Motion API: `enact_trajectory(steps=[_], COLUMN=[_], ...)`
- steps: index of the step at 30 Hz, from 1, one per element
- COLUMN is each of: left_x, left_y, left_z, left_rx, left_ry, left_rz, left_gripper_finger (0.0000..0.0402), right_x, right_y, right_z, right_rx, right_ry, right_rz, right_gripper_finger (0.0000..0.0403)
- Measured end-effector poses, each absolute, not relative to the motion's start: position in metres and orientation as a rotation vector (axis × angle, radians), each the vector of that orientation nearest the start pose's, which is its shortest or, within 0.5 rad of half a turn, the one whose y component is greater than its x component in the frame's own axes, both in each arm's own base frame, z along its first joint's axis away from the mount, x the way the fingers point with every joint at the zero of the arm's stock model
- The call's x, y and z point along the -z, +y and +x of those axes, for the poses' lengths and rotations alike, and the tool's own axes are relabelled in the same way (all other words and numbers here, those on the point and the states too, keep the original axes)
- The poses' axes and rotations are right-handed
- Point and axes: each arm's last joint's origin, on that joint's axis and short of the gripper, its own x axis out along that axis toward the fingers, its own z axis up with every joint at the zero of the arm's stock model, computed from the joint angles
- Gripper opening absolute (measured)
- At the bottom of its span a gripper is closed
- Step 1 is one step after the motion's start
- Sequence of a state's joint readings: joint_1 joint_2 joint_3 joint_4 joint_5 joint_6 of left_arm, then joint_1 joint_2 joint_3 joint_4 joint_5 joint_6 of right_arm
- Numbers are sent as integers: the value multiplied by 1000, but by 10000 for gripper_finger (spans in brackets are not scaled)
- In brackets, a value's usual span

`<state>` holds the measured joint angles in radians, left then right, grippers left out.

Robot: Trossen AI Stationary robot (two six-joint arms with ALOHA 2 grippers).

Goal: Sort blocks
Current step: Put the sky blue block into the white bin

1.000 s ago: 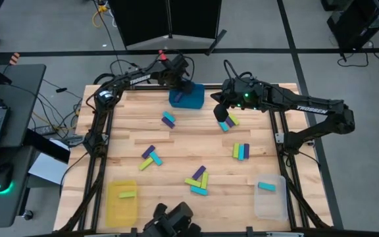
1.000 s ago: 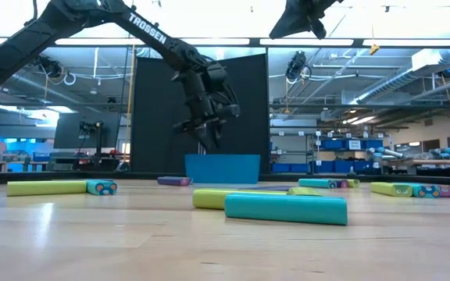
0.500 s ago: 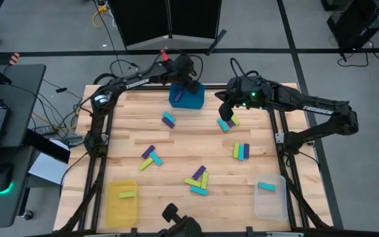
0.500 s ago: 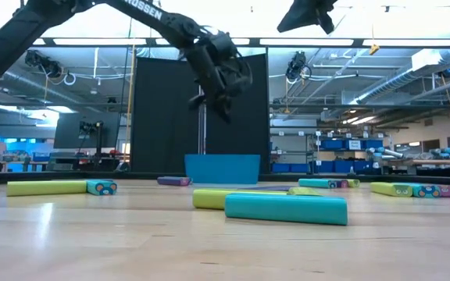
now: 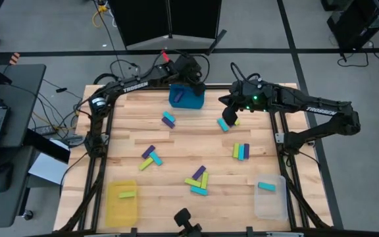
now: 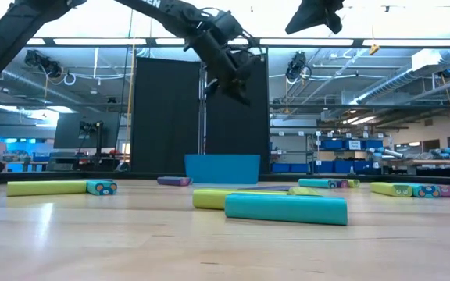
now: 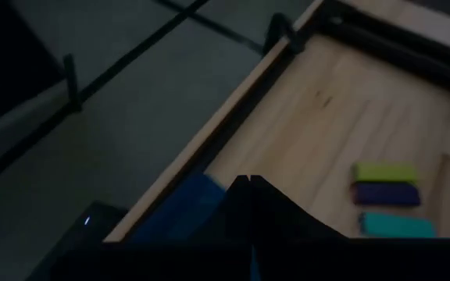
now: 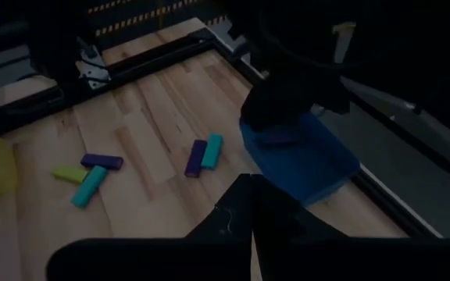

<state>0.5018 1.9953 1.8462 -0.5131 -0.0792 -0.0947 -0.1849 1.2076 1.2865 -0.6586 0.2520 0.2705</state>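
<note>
Hovering above the blue bin [image 5: 187,98], left gripper [image 5: 196,78] pressed together and empty, right gripper [image 5: 227,123] likewise closed near table's far edge, blocks [image 5: 199,181] scattered across wooden table [image 5: 176,151].

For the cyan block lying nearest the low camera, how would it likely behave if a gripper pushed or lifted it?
The cyan block lies flat on the wooden table, with long flat sides, so a push would probably slide it, not roll it. It keeps a straight bar shape, so it likely stays stiff when lifted. It looks small, probably light.
</note>
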Motion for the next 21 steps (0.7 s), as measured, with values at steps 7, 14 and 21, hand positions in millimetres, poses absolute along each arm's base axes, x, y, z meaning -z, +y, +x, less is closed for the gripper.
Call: enact_trajectory(steps=[7,14,21], left_x=[-297,-287,-284], left_y=[208,180,149], left_z=[408,382,323], left_rx=[-492,-436,-422], left_ry=[480,332,226], left_rz=[-245,-220,-224], left_gripper_finger=[1,1,0], right_x=[-371,-347,-328], right_y=[-46,-37,-29], right_z=[241,238,227], right_rx=[541,548,549], right_ry=[513,512,504], right_rz=[260,321,398], right_gripper_finger=[9,8,8])
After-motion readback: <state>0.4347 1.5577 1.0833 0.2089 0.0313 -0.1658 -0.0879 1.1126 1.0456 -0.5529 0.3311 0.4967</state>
